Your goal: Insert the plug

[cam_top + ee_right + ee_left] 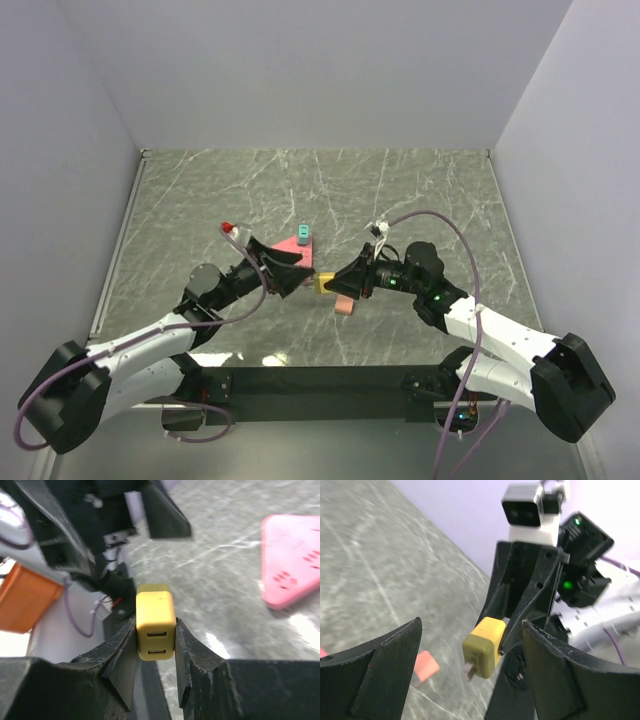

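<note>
My right gripper is shut on a yellow plug block, whose two slots face the right wrist camera. It holds the plug in the air at table centre. In the left wrist view the plug shows a metal prong pointing at my left gripper, which is open and empty with the plug in front of the gap between its fingers. A pink triangular socket board lies on the table behind my left gripper and also shows in the right wrist view.
A small teal block stands on the pink board's far corner. A small salmon block lies on the marble table below the right gripper and shows in the left wrist view. Purple cables loop over both arms.
</note>
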